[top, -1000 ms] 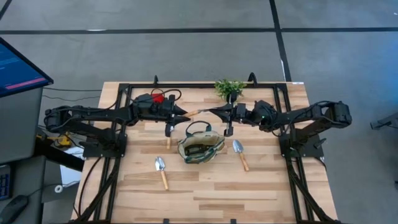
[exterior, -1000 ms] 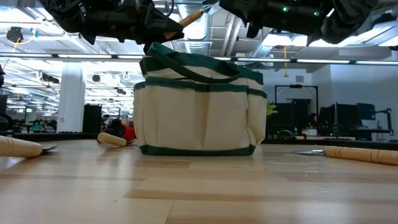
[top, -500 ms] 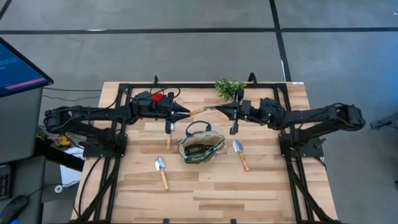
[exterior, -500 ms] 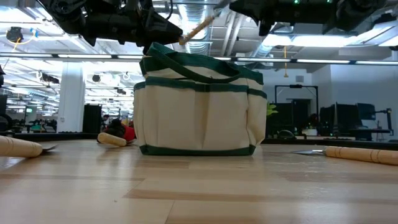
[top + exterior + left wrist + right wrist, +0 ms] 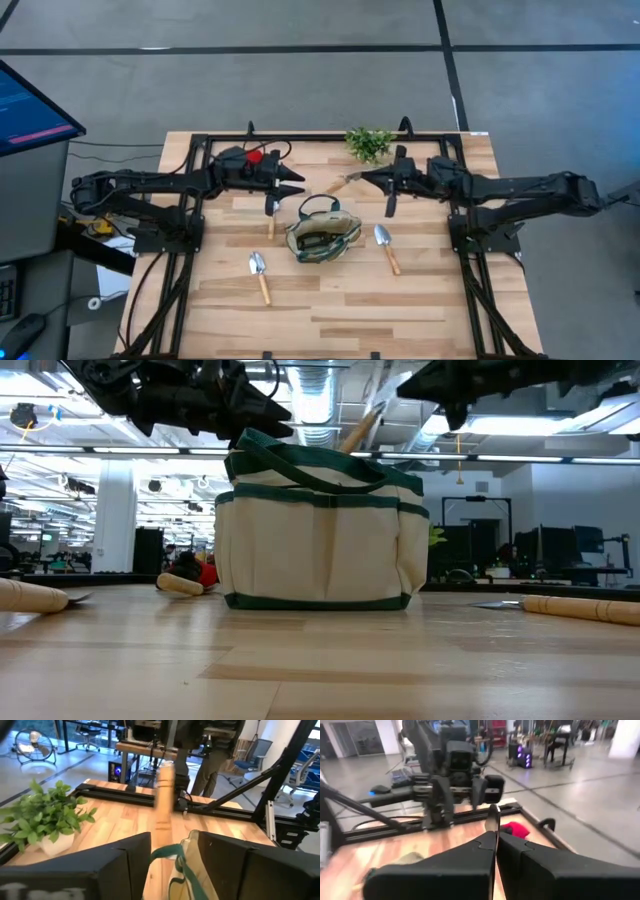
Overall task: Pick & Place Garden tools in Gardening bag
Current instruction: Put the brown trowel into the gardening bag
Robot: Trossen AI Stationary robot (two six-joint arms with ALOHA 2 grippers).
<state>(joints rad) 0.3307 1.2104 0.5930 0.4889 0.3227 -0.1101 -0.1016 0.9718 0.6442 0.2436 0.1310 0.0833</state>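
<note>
The olive-khaki gardening bag (image 5: 322, 232) stands upright on its base mid-table (image 5: 320, 530). Above its far side, one trowel (image 5: 340, 184) hangs in the air with my right gripper (image 5: 362, 178) shut on its blade. My left gripper (image 5: 303, 183) is open, just left of the trowel's wooden handle end (image 5: 165, 795) and not touching it. Two more trowels (image 5: 259, 275) (image 5: 385, 247) lie flat on the table on either side of the bag. A third trowel (image 5: 271, 222) lies under the left arm. A red item (image 5: 254, 156) lies behind the left arm. My right gripper pinches the trowel's thin silver blade (image 5: 493, 817) between its two fingers, seen edge-on. The fingers come in level from the table's right side and lie along the trowel. The trowel is lifted clear. Its wooden handle (image 5: 358, 432) slants down toward the bag's far rim.
A leafy green sprig (image 5: 369, 142) in a small pot stands at the far edge, near the right gripper. A black metal frame (image 5: 300, 136) borders the table's far end and sides. Bare wood lies in front of the bag.
My left gripper has opened and let go of the trowel's handle. My right gripper has drawn back toward the table's right edge, carrying the trowel by its blade. The handle has come away from the left fingers and now slants down.
</note>
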